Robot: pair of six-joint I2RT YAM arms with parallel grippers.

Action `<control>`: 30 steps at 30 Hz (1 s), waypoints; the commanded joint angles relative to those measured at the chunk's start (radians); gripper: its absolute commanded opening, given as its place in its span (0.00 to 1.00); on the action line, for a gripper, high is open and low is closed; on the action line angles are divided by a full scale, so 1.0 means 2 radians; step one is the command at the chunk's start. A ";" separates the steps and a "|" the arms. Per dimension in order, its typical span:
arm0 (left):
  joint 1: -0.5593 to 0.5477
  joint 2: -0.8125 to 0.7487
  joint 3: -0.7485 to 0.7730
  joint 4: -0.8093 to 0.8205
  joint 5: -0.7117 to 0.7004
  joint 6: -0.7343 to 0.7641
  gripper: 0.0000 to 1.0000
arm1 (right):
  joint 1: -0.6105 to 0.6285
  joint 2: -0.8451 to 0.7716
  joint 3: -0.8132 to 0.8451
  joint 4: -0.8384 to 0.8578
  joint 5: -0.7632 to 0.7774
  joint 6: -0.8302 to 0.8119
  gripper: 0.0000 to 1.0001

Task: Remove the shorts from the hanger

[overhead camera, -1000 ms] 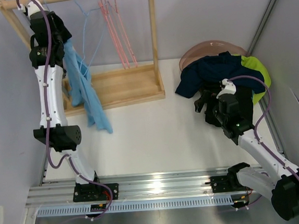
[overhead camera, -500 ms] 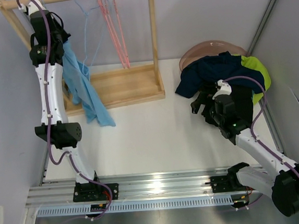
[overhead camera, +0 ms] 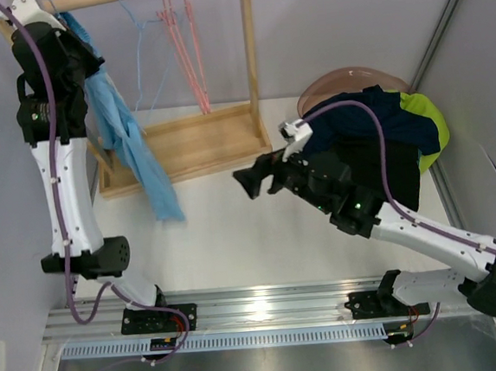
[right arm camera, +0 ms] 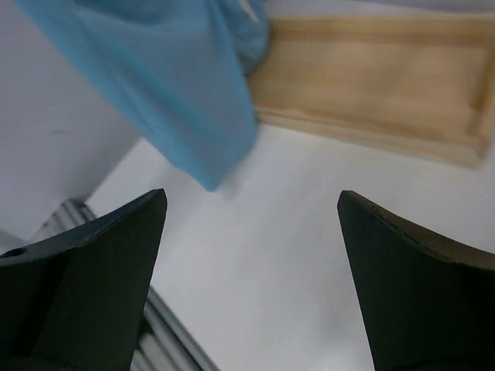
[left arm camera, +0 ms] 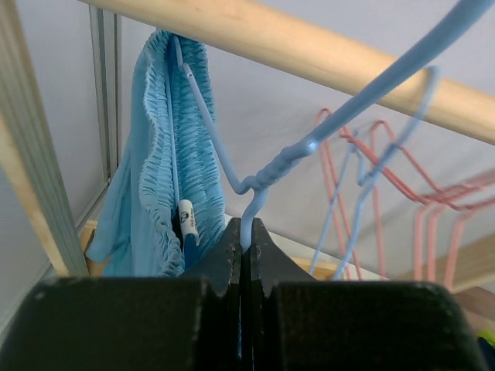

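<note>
Left wrist, ruched blue shorts point(left arm camera: 151, 178) (soft); wire hanger point(left arm camera: 288, 158)

White arm links point(overhead camera: 69, 201), black joints point(overhead camera: 94, 258), purple cables point(overhead camera: 55, 185) clipped alongside, broad black pincer fingers point(right arm camera: 85, 263)

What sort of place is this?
Likely a robot test bench: a left arm and a right arm bolted to a metal rail, and a wooden clothes rack on a white table.

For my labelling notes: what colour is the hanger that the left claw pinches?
The hanger is light blue; the left wrist view shows it best.
</note>
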 commanded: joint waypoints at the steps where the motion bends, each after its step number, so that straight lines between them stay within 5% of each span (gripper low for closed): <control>1: -0.020 -0.071 -0.028 0.045 0.000 -0.009 0.00 | 0.090 0.067 0.091 0.036 0.040 -0.048 0.99; 13: -0.023 -0.107 -0.054 0.024 0.014 -0.018 0.00 | 0.174 0.357 0.433 -0.007 0.047 -0.057 1.00; 19: -0.022 -0.120 -0.063 0.021 0.023 -0.020 0.00 | 0.185 0.404 0.478 -0.005 0.063 -0.058 0.99; 21: -0.023 -0.124 -0.069 0.021 0.025 -0.025 0.00 | 0.185 0.408 0.470 0.019 0.085 -0.060 0.86; 23: -0.022 -0.133 -0.081 0.024 0.029 -0.028 0.00 | 0.185 0.413 0.458 0.040 0.093 -0.064 0.12; 24: -0.022 -0.134 -0.083 0.025 0.029 -0.028 0.00 | 0.187 0.413 0.455 0.039 0.102 -0.063 0.00; 30: -0.017 -0.131 -0.073 0.024 0.026 -0.015 0.00 | 0.236 0.317 0.255 0.101 0.144 -0.080 0.00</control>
